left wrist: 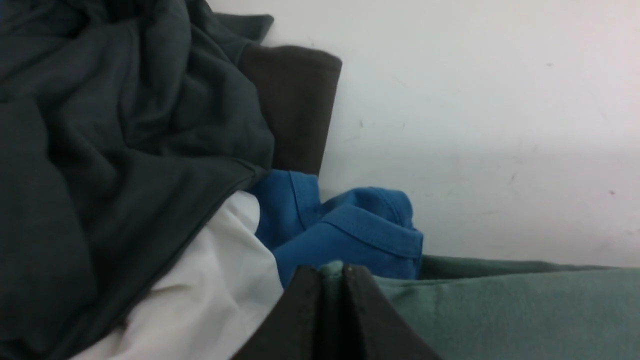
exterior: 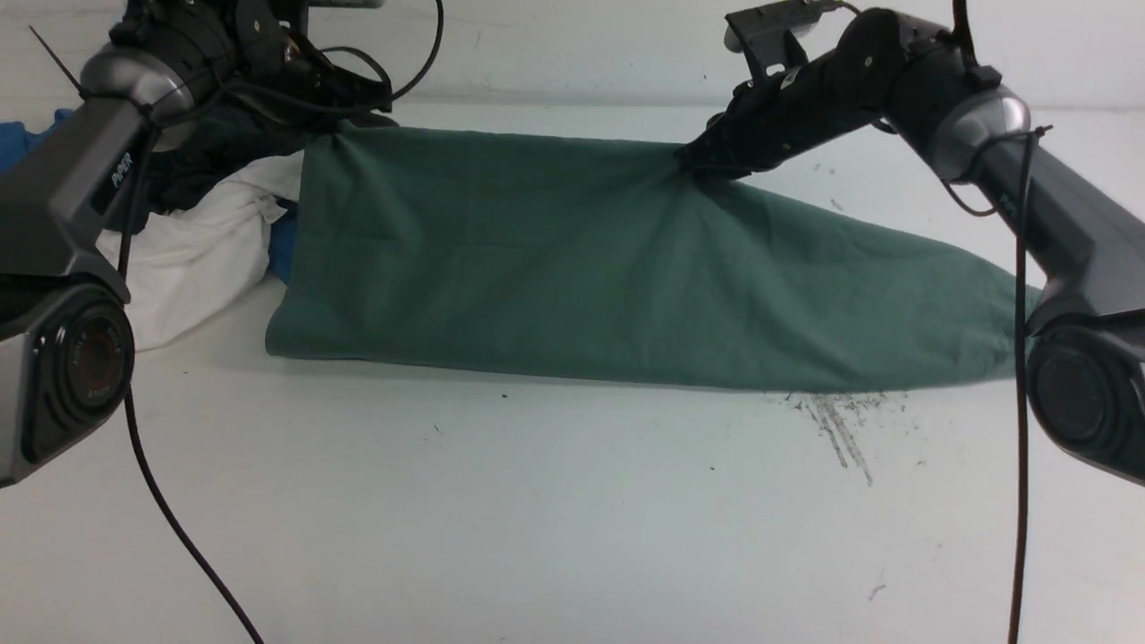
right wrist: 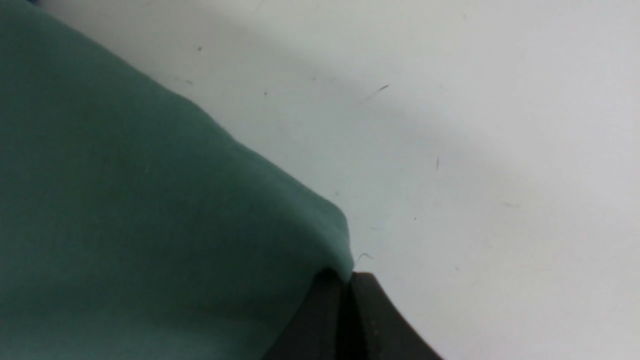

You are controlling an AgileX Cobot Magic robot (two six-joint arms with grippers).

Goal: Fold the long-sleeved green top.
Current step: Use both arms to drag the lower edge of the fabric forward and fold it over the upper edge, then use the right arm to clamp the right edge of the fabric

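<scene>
The green long-sleeved top (exterior: 555,268) lies across the middle of the white table as a long band, its plain back side up, tapering toward the right. My left gripper (exterior: 344,125) is shut on its far left corner; green cloth (left wrist: 525,315) shows pinched between the dark fingers (left wrist: 305,310). My right gripper (exterior: 693,165) is shut on the far edge of the top near the middle, with the cloth's edge (right wrist: 200,225) caught at the fingers (right wrist: 370,320). Neck, tag and logo are hidden.
A pile of other clothes sits at the far left: a dark charcoal garment (left wrist: 100,125), a white one (exterior: 192,255) and a blue shirt (left wrist: 345,225), the last two by the green top's left end. Scuff marks (exterior: 836,425) mark the table (exterior: 572,519) near the front right.
</scene>
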